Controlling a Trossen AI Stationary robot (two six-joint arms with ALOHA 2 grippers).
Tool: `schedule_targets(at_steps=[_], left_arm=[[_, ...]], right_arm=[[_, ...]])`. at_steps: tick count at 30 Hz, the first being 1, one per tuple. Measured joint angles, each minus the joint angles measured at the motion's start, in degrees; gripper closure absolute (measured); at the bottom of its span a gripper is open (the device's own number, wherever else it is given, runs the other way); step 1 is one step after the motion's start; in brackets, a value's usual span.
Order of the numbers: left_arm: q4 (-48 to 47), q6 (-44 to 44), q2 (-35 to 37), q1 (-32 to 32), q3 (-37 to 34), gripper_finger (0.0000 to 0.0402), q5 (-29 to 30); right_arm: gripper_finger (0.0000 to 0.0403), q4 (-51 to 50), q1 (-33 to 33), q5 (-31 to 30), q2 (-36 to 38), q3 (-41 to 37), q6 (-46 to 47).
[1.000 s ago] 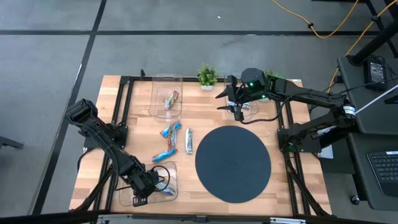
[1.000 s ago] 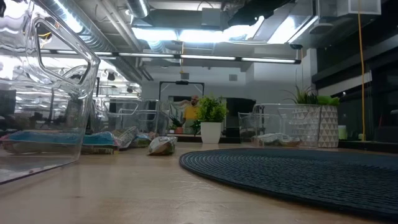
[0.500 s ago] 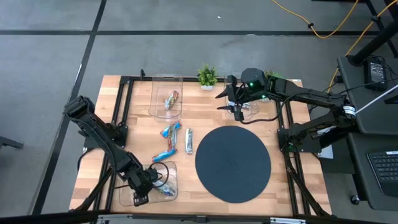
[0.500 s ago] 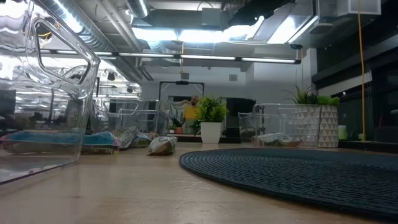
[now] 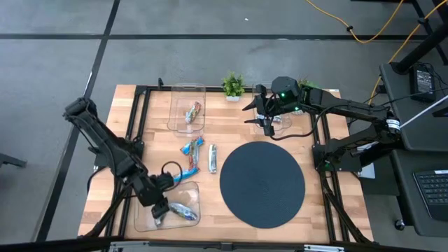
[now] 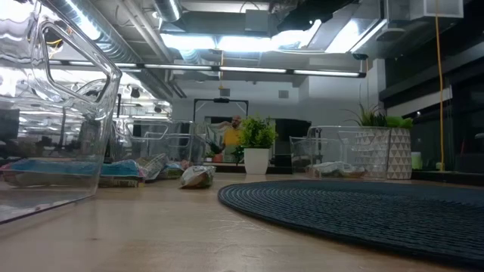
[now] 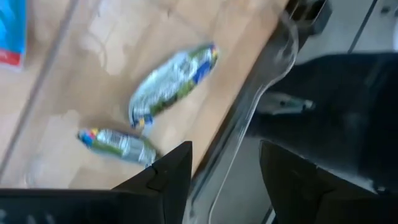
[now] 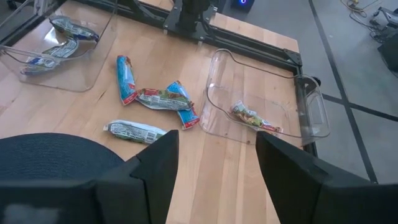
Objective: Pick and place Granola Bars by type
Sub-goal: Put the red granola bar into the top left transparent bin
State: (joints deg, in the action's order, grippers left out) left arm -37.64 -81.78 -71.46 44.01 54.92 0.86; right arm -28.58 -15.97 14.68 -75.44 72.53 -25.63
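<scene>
Over on the left, the left gripper (image 5: 159,208) hangs above the near clear tray (image 5: 143,222) at the table's front edge, its fingers (image 7: 163,174) spread apart and holding nothing. Two silvery granola bars (image 7: 172,82) lie inside that tray beneath it. Toward the middle, four loose bars (image 8: 158,99) sit in a cluster on the bare wood, just beside the round dark mat (image 5: 262,184). Behind them, a second clear tray (image 5: 186,108) holds one bar. A small potted plant (image 5: 233,86) stands at the back edge. On the right, the right gripper (image 5: 267,127) hovers beside a third tray, fingers open and empty.
</scene>
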Motion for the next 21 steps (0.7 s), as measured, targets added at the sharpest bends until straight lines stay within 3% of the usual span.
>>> schedule_targets(at_steps=[9,21], left_arm=[[0.63,5.56,1.27,-7.63,0.0,0.0226,4.18],[0.16,20.32,-3.06,-25.2,0.0,0.0231,7.09]], right_arm=[[0.0186,0.0,0.01,0.0,0.0,0.0,-0.15],[0.0186,0.02,0.02,0.52,0.0,0.0,-0.14]])
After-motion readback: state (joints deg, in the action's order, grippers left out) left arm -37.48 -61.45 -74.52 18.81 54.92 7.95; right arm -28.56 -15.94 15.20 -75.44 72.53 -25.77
